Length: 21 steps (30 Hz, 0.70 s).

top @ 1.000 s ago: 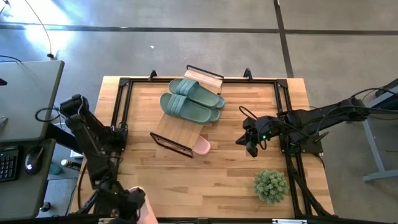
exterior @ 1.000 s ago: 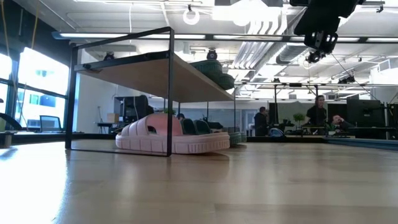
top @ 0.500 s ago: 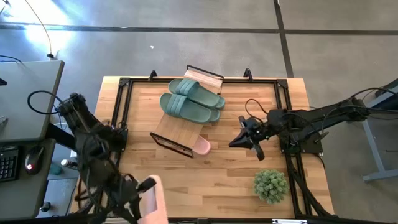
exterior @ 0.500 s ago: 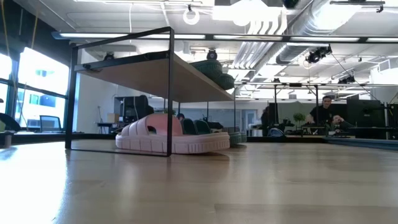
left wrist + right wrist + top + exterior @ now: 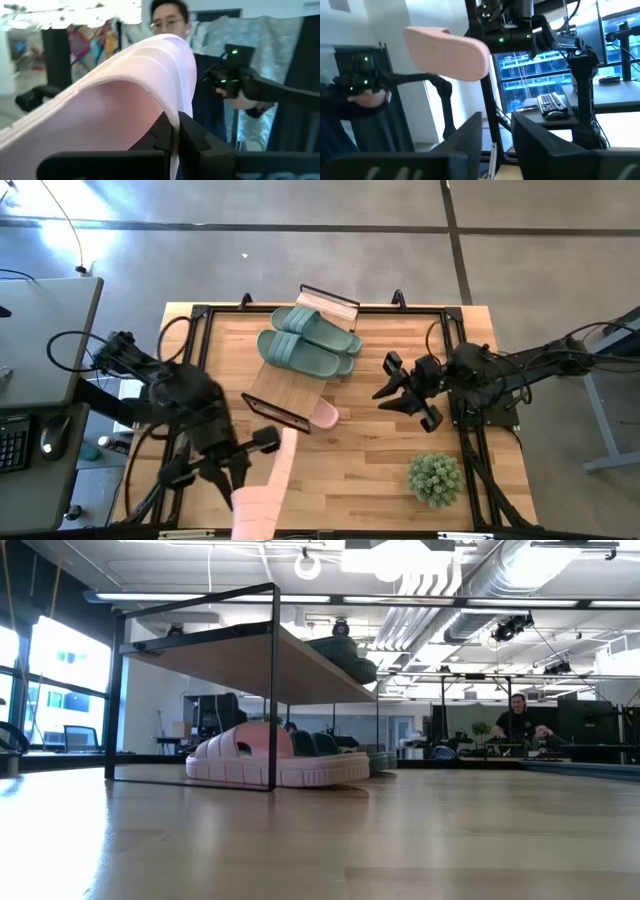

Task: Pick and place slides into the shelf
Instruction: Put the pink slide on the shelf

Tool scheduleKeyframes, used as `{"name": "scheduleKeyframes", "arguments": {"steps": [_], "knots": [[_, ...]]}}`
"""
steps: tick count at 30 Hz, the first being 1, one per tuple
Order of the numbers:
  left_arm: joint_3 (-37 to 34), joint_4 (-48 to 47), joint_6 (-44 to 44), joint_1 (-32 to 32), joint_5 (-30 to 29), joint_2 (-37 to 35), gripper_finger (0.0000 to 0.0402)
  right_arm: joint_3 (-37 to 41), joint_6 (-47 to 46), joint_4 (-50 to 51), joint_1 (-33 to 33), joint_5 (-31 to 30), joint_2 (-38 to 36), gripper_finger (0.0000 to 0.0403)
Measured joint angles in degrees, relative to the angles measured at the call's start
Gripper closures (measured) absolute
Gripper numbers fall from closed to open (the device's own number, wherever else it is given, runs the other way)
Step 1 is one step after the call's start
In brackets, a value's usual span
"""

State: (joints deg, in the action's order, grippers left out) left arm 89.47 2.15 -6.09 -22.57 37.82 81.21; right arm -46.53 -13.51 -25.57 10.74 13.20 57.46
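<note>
Near table's front edge: left pincer (image 5: 262, 442) clamped on pink slide (image 5: 262, 490), long axis front-to-back.

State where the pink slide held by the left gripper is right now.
In the high view, the pink slide is in the left gripper, raised over the table's front-left part, just in front of the shelf.

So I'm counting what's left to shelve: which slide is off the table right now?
The pale pink slide, shut in the left gripper; the others lie on or under the shelf.
</note>
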Motion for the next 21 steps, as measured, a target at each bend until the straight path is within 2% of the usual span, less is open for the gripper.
{"name": "scheduleKeyframes", "arguments": {"steps": [5,11,18,21], "knots": [[0.0,9.3,-0.7,3.3,10.1,3.6,0.0401,0.0,-5.5,-4.7,-4.7,7.9,1.6,0.0267],[-0.1,18.4,-4.3,5.1,17.2,8.0,0.0401,-1.2,-16.1,-17.3,-11.0,21.7,9.9,0.0256],[0.0,20.7,-3.8,5.7,20.5,9.4,0.0401,-13.3,-17.0,-15.5,-11.5,33.0,21.8,0.0256],[0.0,22.0,-3.1,5.8,21.1,9.5,0.0401,-18.7,-14.8,-13.0,-11.3,34.6,25.9,0.0256]]}}
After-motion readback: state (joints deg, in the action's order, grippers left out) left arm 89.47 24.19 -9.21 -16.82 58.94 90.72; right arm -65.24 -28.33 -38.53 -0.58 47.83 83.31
